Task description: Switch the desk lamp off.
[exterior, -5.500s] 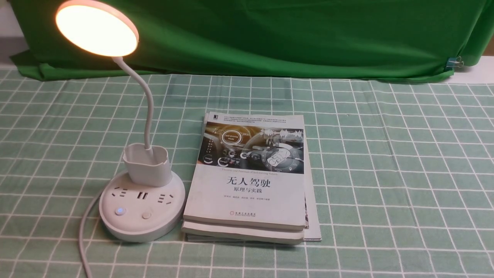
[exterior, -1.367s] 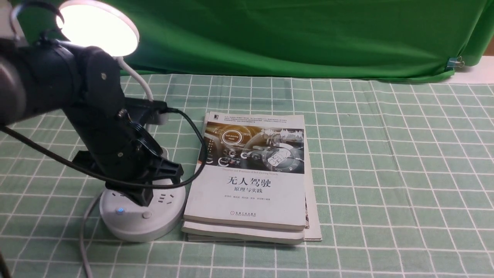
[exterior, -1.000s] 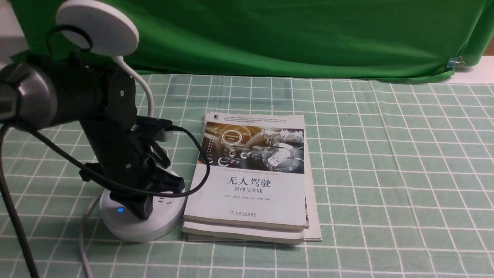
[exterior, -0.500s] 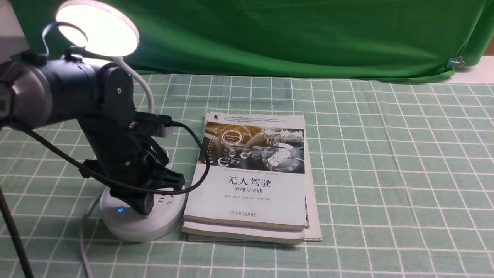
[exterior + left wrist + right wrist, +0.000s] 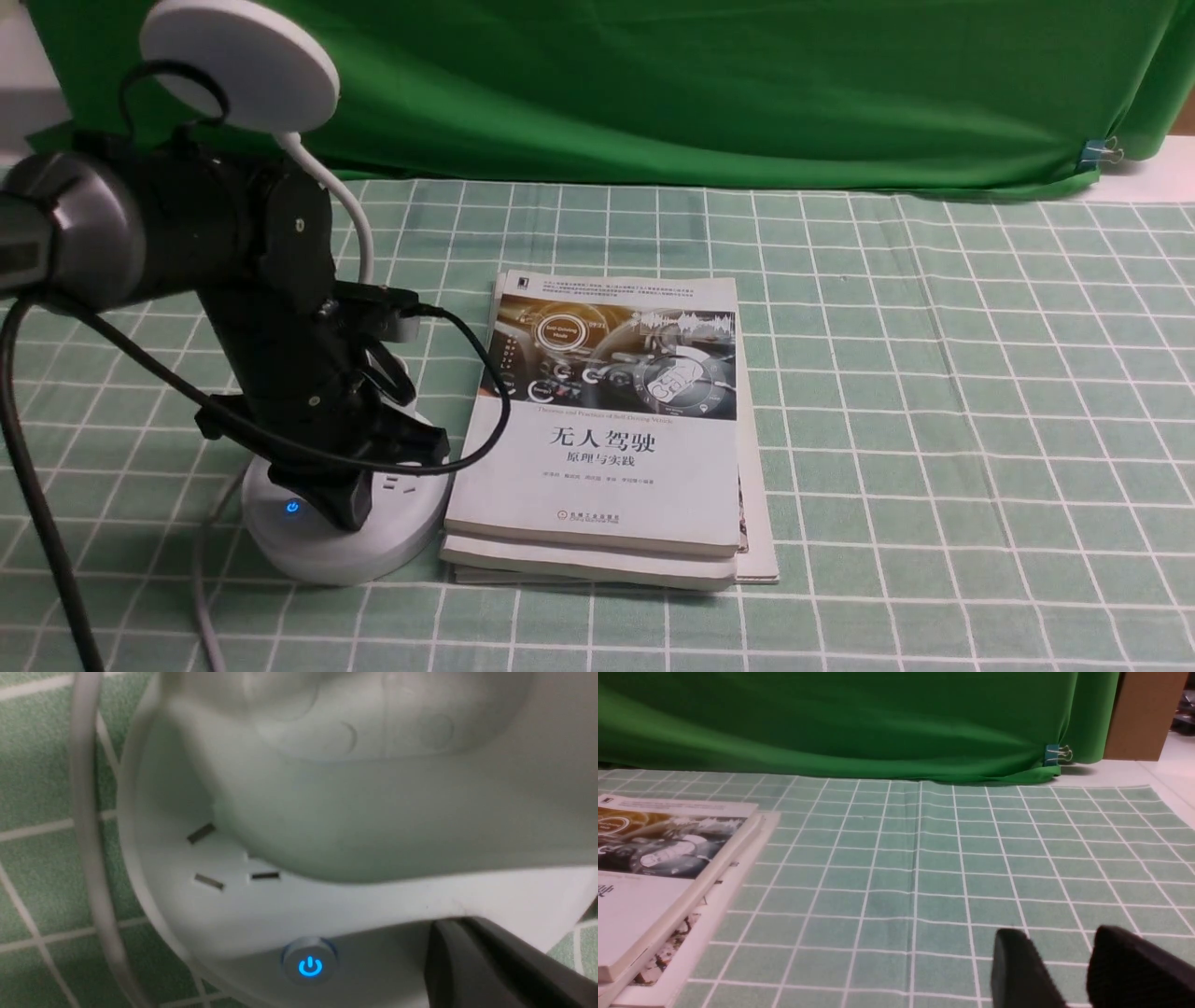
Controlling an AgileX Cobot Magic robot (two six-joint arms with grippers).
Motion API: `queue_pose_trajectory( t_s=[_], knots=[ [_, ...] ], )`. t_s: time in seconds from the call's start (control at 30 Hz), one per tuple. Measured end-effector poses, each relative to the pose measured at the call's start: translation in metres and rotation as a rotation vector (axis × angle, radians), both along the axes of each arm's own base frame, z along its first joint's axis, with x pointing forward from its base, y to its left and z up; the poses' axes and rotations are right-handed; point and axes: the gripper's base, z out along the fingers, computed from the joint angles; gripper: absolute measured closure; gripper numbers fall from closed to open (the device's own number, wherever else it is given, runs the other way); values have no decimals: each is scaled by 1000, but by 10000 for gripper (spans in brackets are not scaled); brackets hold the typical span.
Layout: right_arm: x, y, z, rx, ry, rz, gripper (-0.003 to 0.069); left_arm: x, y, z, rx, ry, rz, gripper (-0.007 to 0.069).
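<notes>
The desk lamp's round disc head [image 5: 239,63] is dark, on a thin gooseneck [image 5: 359,233] above the round white base [image 5: 317,551]. A blue power button [image 5: 292,507] glows on the base. My left gripper [image 5: 350,509] is shut, with its tip down on the base top just right of that button. In the left wrist view the dark fingers [image 5: 472,961] lie together beside the blue button [image 5: 310,967], below the cup holder [image 5: 373,812]. My right gripper [image 5: 1059,935] hovers open over bare cloth, far from the lamp.
A stack of books [image 5: 607,429] lies right against the lamp base, also seen as books [image 5: 654,858] in the right wrist view. The lamp cord [image 5: 201,579] runs toward the front edge. A green backdrop [image 5: 700,84] hangs behind the checked tablecloth [image 5: 934,420].
The lamp head glowed half a second ago and is dark now. My left gripper has dipped slightly lower onto the base. The lamp was also dark one second ago and lit before that.
</notes>
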Motion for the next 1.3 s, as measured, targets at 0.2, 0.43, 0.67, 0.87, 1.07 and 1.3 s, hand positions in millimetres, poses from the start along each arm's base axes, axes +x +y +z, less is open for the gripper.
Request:
queue_pose_trajectory(
  t_s=[0.2, 0.43, 0.67, 0.87, 1.07, 1.3],
  knots=[
    [0, 0, 0, 0, 0, 0, 417, -8, -4, 21, -20, -60, -14, 624],
    [0, 0, 0, 0, 0, 0, 417, -10, -6, 27, -16, -77, -28, 624],
    [0, 0, 0, 0, 0, 0, 417, -4, -7, 3, 13, -20, -30, 624],
    [0, 0, 0, 0, 0, 0, 417, -2, -7, -2, 20, -2, -21, 624],
    [0, 0, 0, 0, 0, 0, 417, -7, -6, 11, 5, -25, -14, 624],
    [0, 0, 0, 0, 0, 0, 417, -55, 8, 69, -53, -203, -1, 624]
  ],
)
